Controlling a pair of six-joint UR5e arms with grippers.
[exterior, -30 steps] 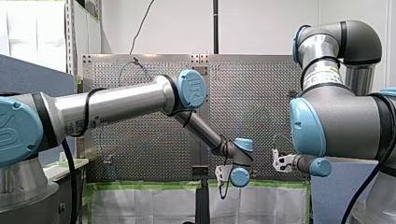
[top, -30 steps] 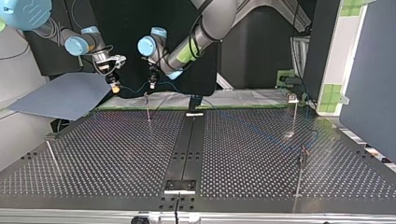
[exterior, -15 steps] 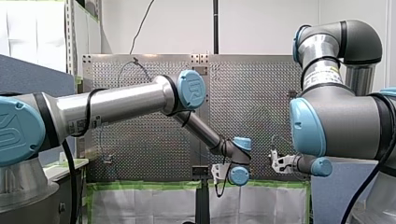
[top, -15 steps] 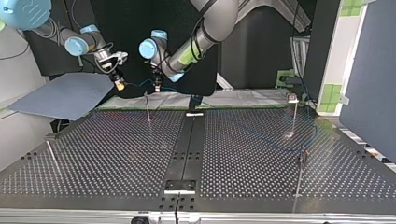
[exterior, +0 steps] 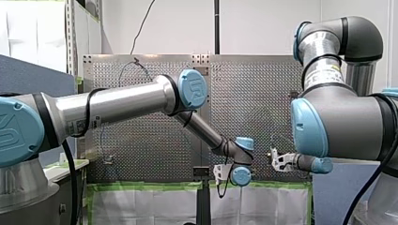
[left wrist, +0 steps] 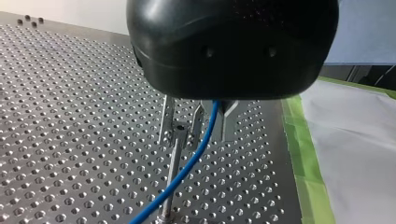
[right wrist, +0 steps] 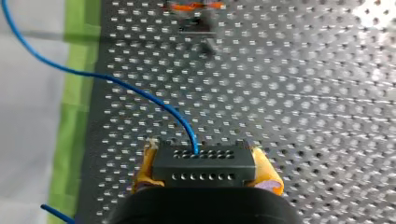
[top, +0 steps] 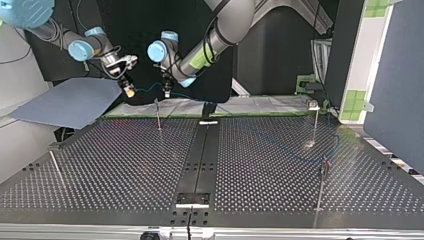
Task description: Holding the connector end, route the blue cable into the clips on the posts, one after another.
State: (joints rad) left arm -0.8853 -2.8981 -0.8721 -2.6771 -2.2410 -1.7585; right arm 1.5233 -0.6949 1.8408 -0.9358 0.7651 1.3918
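My left gripper (left wrist: 212,133) has its metal fingers shut on the blue cable (left wrist: 187,170), just above a thin post (left wrist: 172,163) with a clip on top. My right gripper (right wrist: 205,173) is shut with its yellow pads (right wrist: 268,177) on the black connector (right wrist: 204,161), from which the blue cable (right wrist: 140,93) curves away. In the top view my right gripper (top: 129,91) and my left gripper (top: 167,91) hang side by side over the table's far edge, above the far post (top: 158,114). A short stretch of cable (top: 147,91) spans between them.
More posts stand on the perforated table: one at the top view's far right (top: 316,120), one at the near right (top: 322,185), one at the near left (top: 54,167). Green tape (right wrist: 77,70) and white sheeting edge the table. A blue-grey panel (top: 70,102) lies beyond the far edge.
In the top view both grippers have shifted a little to the right, only the left one lower, toward the far post. The cable stays held at both ends.
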